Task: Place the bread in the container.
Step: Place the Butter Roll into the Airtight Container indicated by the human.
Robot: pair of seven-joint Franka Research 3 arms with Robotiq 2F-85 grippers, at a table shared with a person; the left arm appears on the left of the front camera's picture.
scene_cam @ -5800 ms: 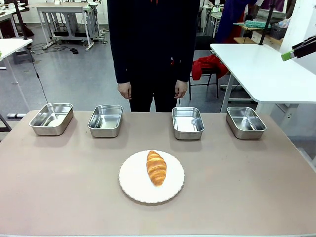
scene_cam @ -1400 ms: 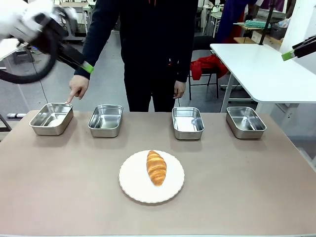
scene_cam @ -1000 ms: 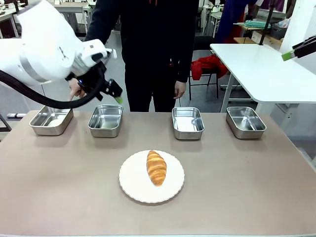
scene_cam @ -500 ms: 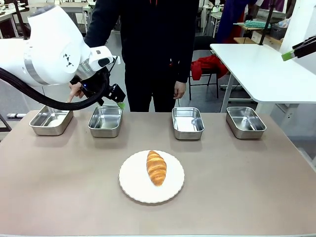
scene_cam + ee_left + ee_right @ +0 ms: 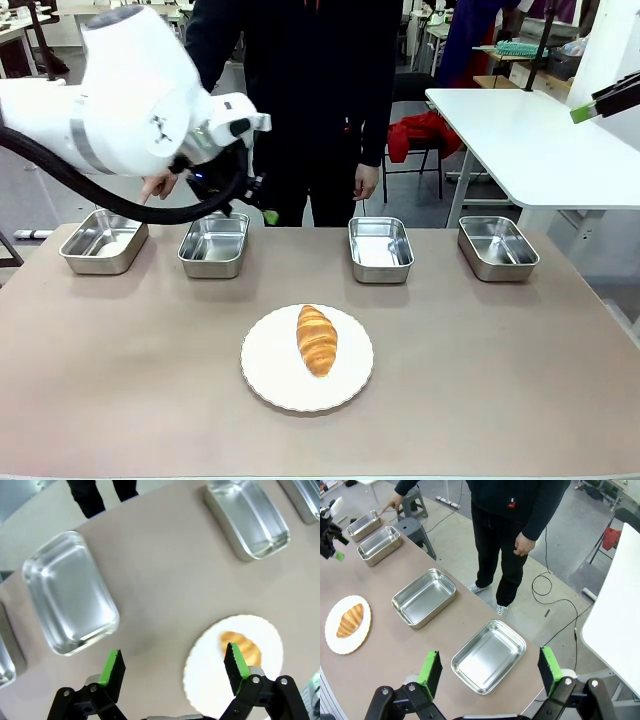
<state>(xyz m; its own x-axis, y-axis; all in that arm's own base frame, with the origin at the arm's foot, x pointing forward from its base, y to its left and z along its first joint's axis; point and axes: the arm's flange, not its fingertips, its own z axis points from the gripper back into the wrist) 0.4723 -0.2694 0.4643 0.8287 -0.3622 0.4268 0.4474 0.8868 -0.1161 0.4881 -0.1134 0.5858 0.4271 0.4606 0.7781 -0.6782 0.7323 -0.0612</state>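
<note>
The bread (image 5: 317, 340), a golden croissant, lies on a round white plate (image 5: 265, 372) at the table's front middle. Four steel pans line the far edge. A person's hand (image 5: 158, 185) points a finger at the leftmost container (image 5: 104, 240). My left gripper (image 5: 262, 207) hangs open and empty above the table's far edge, right of the second pan (image 5: 214, 243). In the left wrist view its fingertips (image 5: 112, 666) frame bare table, with the bread (image 5: 243, 648) behind the right one. My right gripper (image 5: 489, 672) stands open and empty, high up to the right of the right end pan (image 5: 489, 656).
The two other pans (image 5: 380, 248) (image 5: 497, 247) sit right of the middle. The person stands close behind the table's far edge. A white table (image 5: 530, 140) is beyond the right corner. Bare tabletop surrounds the plate.
My left arm has swung in from the upper left and moved right, from over the leftmost pans to past the second pan. The person's arm has risen to point at the leftmost pan.
</note>
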